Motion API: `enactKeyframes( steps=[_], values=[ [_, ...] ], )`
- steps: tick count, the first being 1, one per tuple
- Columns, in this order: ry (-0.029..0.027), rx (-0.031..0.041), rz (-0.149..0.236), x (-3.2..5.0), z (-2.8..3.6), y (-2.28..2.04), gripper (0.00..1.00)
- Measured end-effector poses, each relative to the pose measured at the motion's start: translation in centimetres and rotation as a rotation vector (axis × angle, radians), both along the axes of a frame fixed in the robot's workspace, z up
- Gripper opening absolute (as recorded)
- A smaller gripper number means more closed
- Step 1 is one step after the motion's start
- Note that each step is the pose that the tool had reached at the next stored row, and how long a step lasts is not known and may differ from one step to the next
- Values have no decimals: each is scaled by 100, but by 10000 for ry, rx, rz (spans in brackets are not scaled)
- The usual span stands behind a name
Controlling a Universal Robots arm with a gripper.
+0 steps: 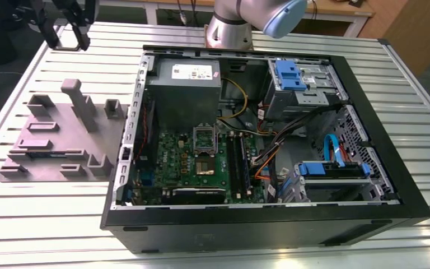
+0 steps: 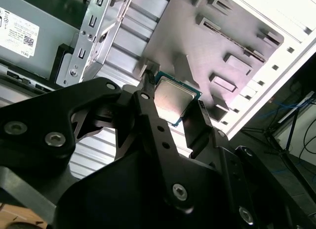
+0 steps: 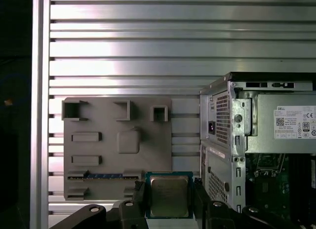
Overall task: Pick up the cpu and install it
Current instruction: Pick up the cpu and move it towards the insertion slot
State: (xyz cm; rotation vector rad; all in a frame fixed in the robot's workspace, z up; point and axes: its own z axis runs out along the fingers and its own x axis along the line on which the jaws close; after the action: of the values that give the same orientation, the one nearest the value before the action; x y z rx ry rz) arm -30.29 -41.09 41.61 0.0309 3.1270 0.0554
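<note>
Gripper (image 3: 169, 189) clamped on the cpu (image 3: 169, 196) by two opposite edges (metal lid facing both wrist cameras), over the worktop (image 3: 123, 51) by the grey fixture (image 3: 118, 120). Motherboard (image 1: 174, 157) lies well apart, toward the exterior view's right.

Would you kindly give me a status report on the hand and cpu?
Hand shut on cpu. Cpu aloft near grey tray, outside open case. Its wall between hand and board.
</note>
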Motion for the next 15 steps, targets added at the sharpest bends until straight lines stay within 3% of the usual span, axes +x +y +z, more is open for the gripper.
enactKeyframes(
  steps=[15],
  values=[
    [0, 0, 0, 144, 0, 0, 47]
  ],
)
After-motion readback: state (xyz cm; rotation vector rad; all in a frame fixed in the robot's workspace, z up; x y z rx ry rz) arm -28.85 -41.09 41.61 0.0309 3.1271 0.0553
